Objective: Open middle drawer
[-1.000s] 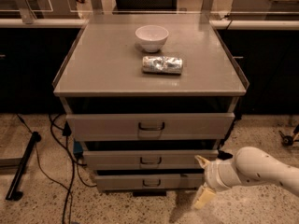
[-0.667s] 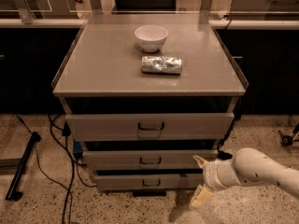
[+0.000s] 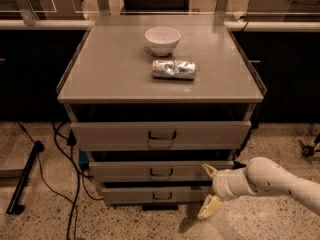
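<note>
- The middle drawer (image 3: 125, 171) is the second of three grey drawers in a metal cabinet, between the top drawer (image 3: 110, 134) and the bottom drawer (image 3: 130, 195).
- It has a low, wide front with a small dark handle (image 3: 161, 172) at its centre.
- The gripper (image 3: 210, 189) is at the right side of the cabinet, in front of the right end of the middle and bottom drawers and well to the right of the handle.
- Its two fingers (image 3: 209, 170) are spread wide, one above the other. The upper one lies over the right part of the middle drawer front and the lower one points down toward the floor. I cannot tell if the upper finger touches the drawer.
- The white arm (image 3: 280, 180) comes in from the right edge, low above the floor.
- On the grey worktop (image 3: 105, 69) stands a white bowl (image 3: 162, 39), and just in front of it a silver foil-wrapped roll (image 3: 173, 69) lies on its side.
- On the speckled floor at the left are black cables (image 3: 62, 176) and a black bar (image 3: 22, 180).
</note>
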You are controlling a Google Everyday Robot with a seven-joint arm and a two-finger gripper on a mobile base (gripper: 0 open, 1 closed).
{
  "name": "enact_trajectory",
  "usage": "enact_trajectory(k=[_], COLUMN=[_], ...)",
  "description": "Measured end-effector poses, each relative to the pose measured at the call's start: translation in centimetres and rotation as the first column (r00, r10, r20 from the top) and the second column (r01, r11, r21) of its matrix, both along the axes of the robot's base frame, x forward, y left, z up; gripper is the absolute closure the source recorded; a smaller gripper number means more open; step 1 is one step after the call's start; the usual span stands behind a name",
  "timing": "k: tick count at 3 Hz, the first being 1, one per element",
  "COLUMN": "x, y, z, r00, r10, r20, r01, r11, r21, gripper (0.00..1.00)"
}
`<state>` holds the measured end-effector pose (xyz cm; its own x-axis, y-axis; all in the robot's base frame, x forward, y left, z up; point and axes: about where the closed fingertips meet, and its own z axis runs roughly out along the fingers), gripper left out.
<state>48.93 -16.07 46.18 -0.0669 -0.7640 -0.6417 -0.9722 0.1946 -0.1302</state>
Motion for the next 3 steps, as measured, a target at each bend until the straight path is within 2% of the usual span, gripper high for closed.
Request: enact_trajectory(k=[2, 3], x=[3.2, 4.6], y=[1.2, 1.8], z=[-1.5, -2.5], r00=[0.9979, 0.9971], r10=[0.059, 0.073], r20=[0.026, 0.023], r01=[-0.058, -0.073], r11=[0.998, 0.997], r21=[-0.014, -0.025], gripper=[0.0, 0.0])
